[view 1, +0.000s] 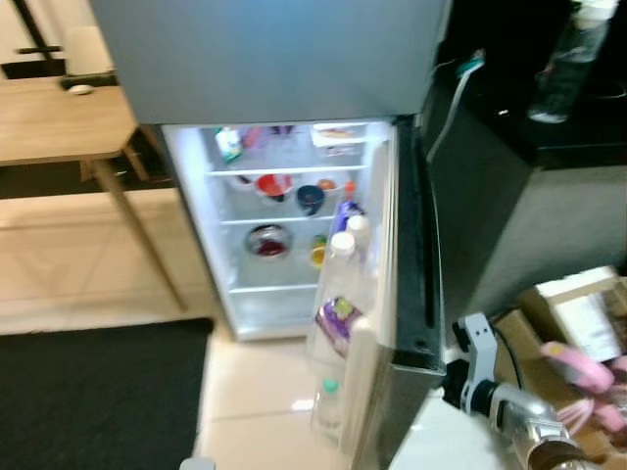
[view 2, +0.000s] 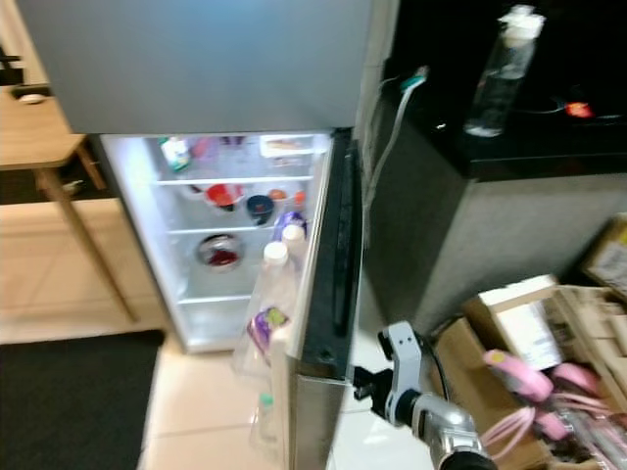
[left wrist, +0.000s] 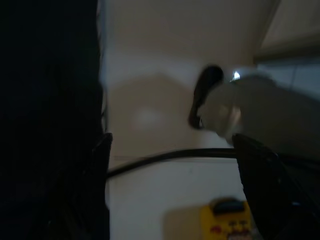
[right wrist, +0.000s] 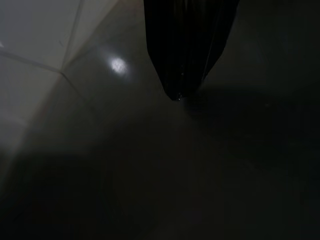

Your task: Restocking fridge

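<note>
The fridge (view 2: 235, 225) stands with its lower door (view 2: 323, 294) swung wide, shelves lit and holding bowls and jars. Bottles (view 2: 274, 294) sit in the door rack. The right claw (view 2: 367, 384), fingers pressed together, hangs just beside the door's outer face. Cardboard boxes (view 2: 529, 333) lie near the fridge.

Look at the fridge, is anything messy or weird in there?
Nothing looks spilled or broken. The fridge door stands wide open, with bottles upright in its rack. Bowls and cups sit tidily on the lit shelves. Beside the fridge, an open cardboard box on the floor holds jumbled pink things, which looks a bit untidy.
</note>
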Controlling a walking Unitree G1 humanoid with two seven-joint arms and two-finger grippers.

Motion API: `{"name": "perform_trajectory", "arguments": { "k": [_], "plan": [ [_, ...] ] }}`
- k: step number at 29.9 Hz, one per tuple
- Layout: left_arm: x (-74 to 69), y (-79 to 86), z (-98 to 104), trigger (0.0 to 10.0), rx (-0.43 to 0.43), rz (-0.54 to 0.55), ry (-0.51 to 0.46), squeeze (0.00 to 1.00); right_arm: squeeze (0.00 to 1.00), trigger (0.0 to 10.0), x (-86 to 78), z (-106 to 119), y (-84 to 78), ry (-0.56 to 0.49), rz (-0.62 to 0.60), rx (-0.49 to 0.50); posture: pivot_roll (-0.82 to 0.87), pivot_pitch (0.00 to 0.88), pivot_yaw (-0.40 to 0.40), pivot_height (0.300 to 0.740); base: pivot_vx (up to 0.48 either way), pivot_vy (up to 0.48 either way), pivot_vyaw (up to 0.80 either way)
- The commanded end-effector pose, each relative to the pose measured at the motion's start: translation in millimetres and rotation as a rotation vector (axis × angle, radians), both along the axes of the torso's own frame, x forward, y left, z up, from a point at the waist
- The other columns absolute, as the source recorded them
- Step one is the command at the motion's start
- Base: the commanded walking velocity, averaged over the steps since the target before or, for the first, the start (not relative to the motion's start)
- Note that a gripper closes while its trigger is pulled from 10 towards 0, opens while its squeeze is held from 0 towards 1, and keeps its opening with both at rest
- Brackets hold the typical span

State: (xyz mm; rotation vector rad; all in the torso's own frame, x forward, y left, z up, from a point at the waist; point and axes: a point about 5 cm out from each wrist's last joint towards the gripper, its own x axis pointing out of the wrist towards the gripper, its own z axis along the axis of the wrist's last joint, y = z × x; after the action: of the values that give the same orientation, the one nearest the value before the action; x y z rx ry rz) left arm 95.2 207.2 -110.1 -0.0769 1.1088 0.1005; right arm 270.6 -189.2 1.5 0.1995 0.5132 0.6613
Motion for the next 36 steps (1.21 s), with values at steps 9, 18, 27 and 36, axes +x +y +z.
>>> {"name": "perform_trajectory", "arguments": {
  "k": [9,18,27,36],
  "plan": [
    [-0.9,-0.2,-0.3,10.0,-0.001,-0.011,0.007,0.00,0.00,10.0,27.0,59.9,80.4,-0.267,0.343,0.220,-0.07,0.000,-0.024,0.740,0.000,0.000,0.68],
    [-0.4,-0.9,-0.3,10.0,0.001,-0.007,0.005,0.00,0.00,10.0,53.2,74.0,83.6,-0.313,0.138,0.161,-0.07,0.000,-0.026,0.740,0.000,0.000,0.38],
    [-0.7,-1.6,-0.7,10.0,-0.001,0.015,0.006,0.00,0.00,10.0,8.7,-11.6,-4.5,0.075,-0.262,-0.305,-0.07,0.000,-0.032,0.740,0.000,0.000,0.00],
    [-1.1,-1.1,-0.8,10.0,0.002,0.005,0.014,0.00,0.00,10.0,-60.2,-58.6,-49.1,0.327,-0.404,-0.519,-0.07,0.000,-0.030,0.740,0.000,0.000,0.00]
  ]
}}
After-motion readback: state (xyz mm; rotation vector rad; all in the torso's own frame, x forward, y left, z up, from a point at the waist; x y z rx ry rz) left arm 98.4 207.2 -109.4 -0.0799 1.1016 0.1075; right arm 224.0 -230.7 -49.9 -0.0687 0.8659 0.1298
